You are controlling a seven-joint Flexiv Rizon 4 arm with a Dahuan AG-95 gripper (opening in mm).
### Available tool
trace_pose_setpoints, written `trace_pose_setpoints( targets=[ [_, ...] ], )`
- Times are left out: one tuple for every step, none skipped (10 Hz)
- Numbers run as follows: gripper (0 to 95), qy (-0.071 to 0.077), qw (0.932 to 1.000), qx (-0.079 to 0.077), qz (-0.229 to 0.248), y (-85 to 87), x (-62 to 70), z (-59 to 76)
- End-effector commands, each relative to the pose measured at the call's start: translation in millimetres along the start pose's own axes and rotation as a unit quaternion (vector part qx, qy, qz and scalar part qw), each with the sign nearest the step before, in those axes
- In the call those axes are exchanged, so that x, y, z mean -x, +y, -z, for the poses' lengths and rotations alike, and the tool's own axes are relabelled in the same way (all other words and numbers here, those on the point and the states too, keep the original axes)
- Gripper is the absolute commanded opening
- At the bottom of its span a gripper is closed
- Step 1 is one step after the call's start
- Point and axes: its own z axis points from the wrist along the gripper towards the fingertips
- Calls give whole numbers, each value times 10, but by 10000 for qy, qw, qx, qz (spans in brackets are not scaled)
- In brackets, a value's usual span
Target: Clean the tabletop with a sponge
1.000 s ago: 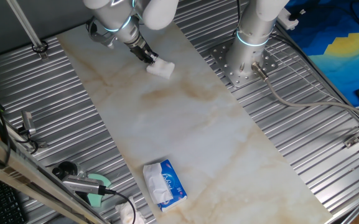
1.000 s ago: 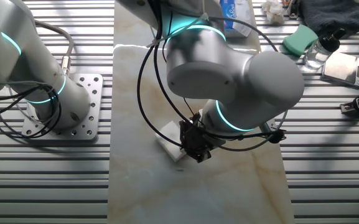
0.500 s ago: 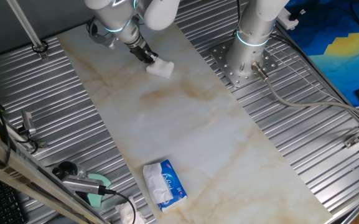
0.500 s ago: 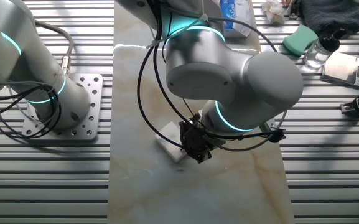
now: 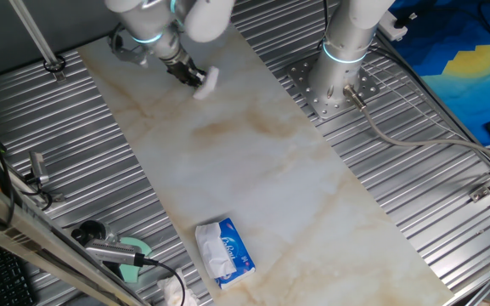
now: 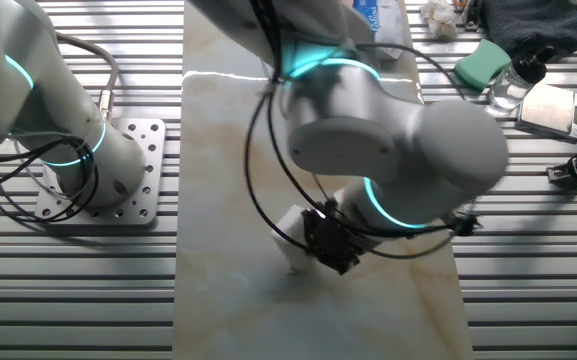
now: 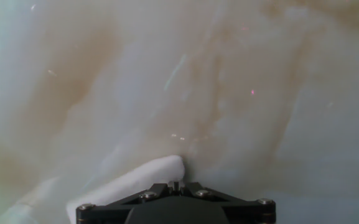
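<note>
The long rectangular white marble-look tabletop [image 5: 253, 170] is smooth and glossy, crossed by faint tan-brown veins, and it lies between ribbed grey metal surfaces [image 5: 414, 204] on both long sides. Above one end of it bends the grey, rounded robot arm [image 6: 388, 130] with glowing teal rings at its joints. A blue-and-white soft tissue pack [image 5: 224, 251] lies near the opposite end of the tabletop, close to one long edge, well apart from the arm.

The black two-finger tool [image 5: 187, 75] reaches down to the slab near the end by the arm, roughly midway across its width. It is pinching the small plain white sponge [image 5: 205, 82], a soft rectangular block with slightly rumpled edges, whose underside is tipped up off the marble. In the hand view the sponge [image 7: 129, 183] shows as a rounded, fuzzy white edge poking out just ahead of the tool's black body, against the veined surface.
</note>
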Motion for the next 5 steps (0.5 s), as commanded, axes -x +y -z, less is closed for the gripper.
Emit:
trace_pose_setpoints(
  targets=[
    [0,18,10000,-53,5,6,-20,2],
    [0,19,10000,-54,28,-3,-17,8],
    [0,8,10000,-41,90,-8,-15,13],
    [0,-8,9999,-41,148,-7,-17,14],
    [0,-19,9998,-37,170,-6,-18,16]
  ],
)
